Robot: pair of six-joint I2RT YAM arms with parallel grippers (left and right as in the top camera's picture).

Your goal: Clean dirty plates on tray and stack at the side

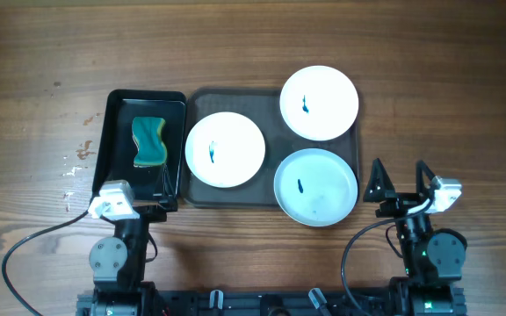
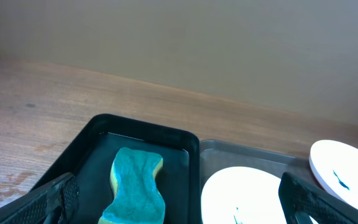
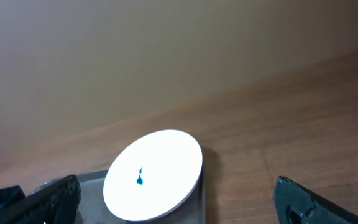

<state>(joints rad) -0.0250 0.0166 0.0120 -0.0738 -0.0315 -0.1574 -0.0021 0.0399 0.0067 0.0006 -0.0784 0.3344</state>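
I see both pairs of jaws standing wide apart, with nothing between them. The left jaws are high over the near edge of the small black tray (image 1: 112,132). Straight ahead of them a teal sponge (image 1: 148,142) lies inside it. Just to the right of that, the grey tray (image 1: 235,98) sits on the desk (image 1: 446,88). I cannot tell if it touches the black one or only comes very close. It carries the 3 white plates, each with a dark blue smear (image 1: 213,153) near its middle. The 1st plate (image 1: 225,149) lies ahead of the left jaws and to their right. The 2nd plate (image 1: 315,187) is just to the left of the right jaws and sticks out over the tray's near edge. The 3rd plate (image 1: 320,103) is further ahead of the right jaws, also to their left, and overhangs the far edge. The 3 lie flat, close but apart. The right jaws are over the desk beside the grey tray.
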